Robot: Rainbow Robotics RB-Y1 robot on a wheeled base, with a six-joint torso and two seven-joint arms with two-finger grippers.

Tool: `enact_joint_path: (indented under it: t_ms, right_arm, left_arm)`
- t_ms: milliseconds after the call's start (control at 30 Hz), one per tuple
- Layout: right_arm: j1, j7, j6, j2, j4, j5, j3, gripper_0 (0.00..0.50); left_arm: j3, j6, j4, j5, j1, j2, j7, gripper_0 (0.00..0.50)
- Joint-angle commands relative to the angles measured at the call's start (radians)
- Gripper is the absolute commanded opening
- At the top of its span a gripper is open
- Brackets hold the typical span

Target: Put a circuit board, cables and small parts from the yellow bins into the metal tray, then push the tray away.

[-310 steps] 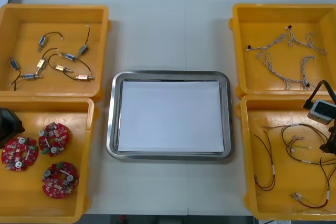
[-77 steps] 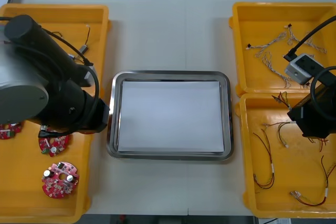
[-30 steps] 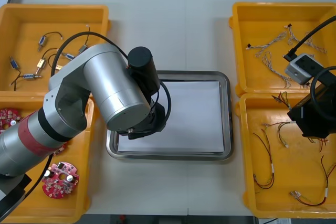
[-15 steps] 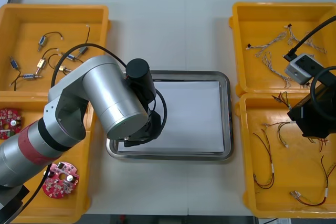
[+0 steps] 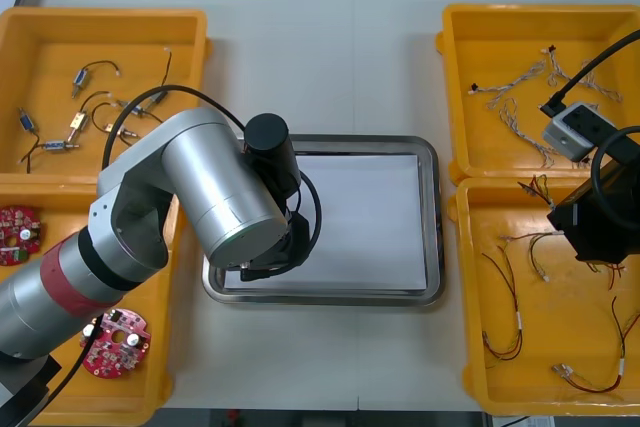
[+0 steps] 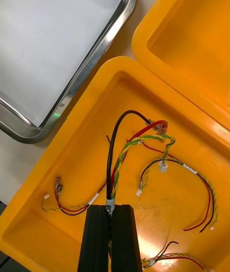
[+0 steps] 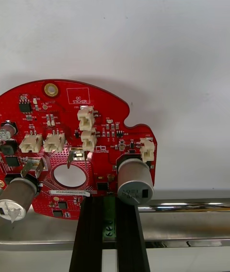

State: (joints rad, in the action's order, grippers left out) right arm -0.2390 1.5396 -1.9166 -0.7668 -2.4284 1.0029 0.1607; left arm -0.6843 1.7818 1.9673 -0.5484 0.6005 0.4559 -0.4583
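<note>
A round red circuit board (image 7: 72, 128) is clamped by its edge in my left gripper (image 7: 109, 204), which is shut on it. The board hangs just above the white inside of the metal tray (image 5: 431, 217), close to its near left rim (image 7: 182, 205). In the front view my left arm (image 5: 215, 202) covers that corner and hides the board. Over the near right bin, my right gripper (image 6: 111, 209) is shut on a red and yellow cable (image 6: 120, 162) with a black strand. The cable stands up from the fingers above the bin floor.
Two circuit boards (image 5: 18, 230) (image 5: 112, 342) lie in the near left bin (image 5: 150, 387). Small metal parts (image 5: 80, 127) lie in the far left bin. The far right bin holds blue and white cables (image 5: 540, 97). More red and yellow cables (image 5: 520, 337) lie under the right arm (image 5: 600, 232).
My left arm has picked up the board and moved to the tray's near left corner. The right arm has closed its gripper on the cable and risen.
</note>
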Motion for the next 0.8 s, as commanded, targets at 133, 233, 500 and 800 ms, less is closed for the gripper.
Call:
enact_joint_path:
  t_ms: [133, 233, 500, 800]
  right_arm:
    - [-0.02, -0.049, -0.003, -0.026, -0.028, -0.006, -0.01, 0.0]
    - [-0.02, -0.049, -0.003, -0.026, -0.028, -0.006, -0.01, 0.0]
    - [-0.02, -0.049, -0.003, -0.026, -0.028, -0.006, -0.01, 0.0]
    - [-0.02, -0.049, -0.003, -0.026, -0.028, -0.006, -0.01, 0.0]
  left_arm:
    - [-0.027, -0.038, -0.022, 0.019, -0.018, -0.031, -0.109, 0.0]
    - [-0.029, -0.053, -0.035, 0.018, -0.018, -0.033, -0.112, 0.0]
    - [-0.031, -0.071, -0.05, 0.021, -0.018, -0.033, -0.119, 0.0]
    - [-0.031, -0.071, -0.05, 0.019, -0.018, -0.033, -0.117, 0.269]
